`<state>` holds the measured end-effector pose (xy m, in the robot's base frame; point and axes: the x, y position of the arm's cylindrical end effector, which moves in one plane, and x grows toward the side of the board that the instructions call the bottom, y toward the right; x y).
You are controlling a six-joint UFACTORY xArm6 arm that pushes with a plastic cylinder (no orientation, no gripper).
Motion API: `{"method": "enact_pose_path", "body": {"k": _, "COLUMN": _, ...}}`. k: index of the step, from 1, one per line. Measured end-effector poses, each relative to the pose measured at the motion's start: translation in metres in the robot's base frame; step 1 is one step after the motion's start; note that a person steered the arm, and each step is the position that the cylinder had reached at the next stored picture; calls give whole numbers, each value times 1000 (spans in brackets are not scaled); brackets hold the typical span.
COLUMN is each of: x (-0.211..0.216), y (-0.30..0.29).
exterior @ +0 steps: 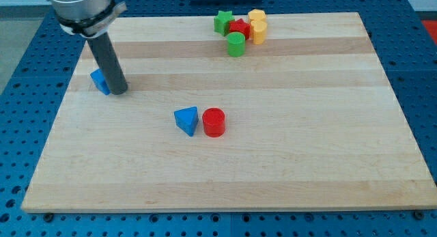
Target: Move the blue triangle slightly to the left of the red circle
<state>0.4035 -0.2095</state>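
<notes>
The blue triangle (186, 120) lies near the middle of the wooden board (287, 155), just left of the red circle (214, 122), almost touching it. My tip (119, 92) stands at the board's upper left, far from both, right beside a second blue block (100, 80) that the rod partly hides.
A cluster sits at the view's top: a green star (223, 21), a red block (240, 29), a green cylinder (235, 44) and two yellow blocks (258, 26). The board rests on a blue perforated table (27, 59).
</notes>
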Motion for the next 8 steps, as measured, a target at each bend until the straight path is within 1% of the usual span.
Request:
{"method": "enact_pose_path", "body": {"k": 1, "x": 0, "y": -10}}
{"method": "enact_pose_path", "body": {"k": 2, "x": 4, "y": 8}}
{"method": "enact_pose_path", "body": {"k": 5, "x": 27, "y": 144}}
{"method": "enact_pose_path", "body": {"k": 7, "x": 54, "y": 189}}
{"method": "enact_pose_path", "body": {"k": 8, "x": 62, "y": 191}}
